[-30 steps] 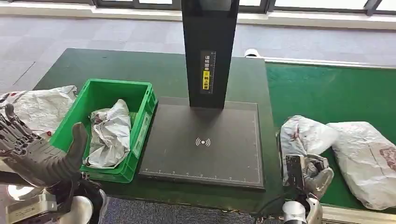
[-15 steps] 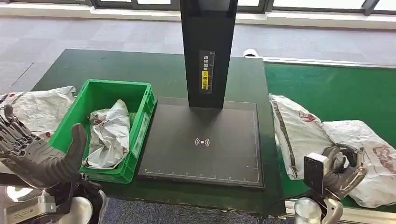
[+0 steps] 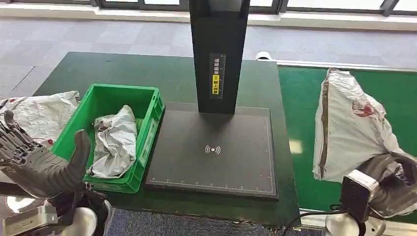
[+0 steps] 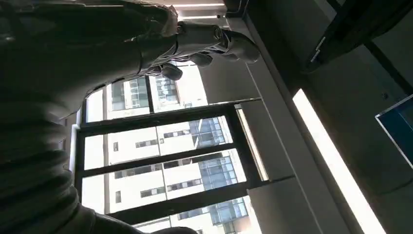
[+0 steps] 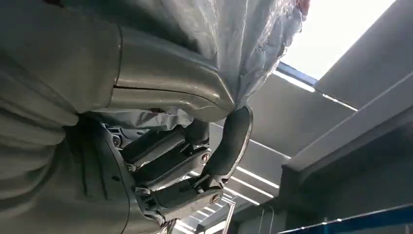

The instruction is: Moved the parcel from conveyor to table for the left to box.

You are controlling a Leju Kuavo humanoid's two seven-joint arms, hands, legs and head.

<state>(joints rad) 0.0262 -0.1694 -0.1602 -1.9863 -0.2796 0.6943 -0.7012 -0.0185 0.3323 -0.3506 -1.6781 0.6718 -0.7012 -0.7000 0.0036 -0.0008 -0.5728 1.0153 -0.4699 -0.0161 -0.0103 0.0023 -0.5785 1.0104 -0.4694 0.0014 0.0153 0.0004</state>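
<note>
1. Now held aloft over the green conveyor (image 3: 305,98): a grey parcel (image 3: 346,123), gripped at its lower end by the right hand (image 3: 393,184), thumb and fingers (image 5: 229,141) clamped on the plastic.
2. Raised at the table's (image 3: 147,69) near-left corner: the left hand (image 3: 37,164), palm up, fingers apart, holding nothing.
3. Resting in the green bin (image 3: 105,98): 1 crumpled parcel (image 3: 115,142).
4. Set beside the bin: a black scanner pad (image 3: 216,147) with its upright post (image 3: 219,54).
5. Lying left of the bin: another grey bag (image 3: 42,110).
</note>
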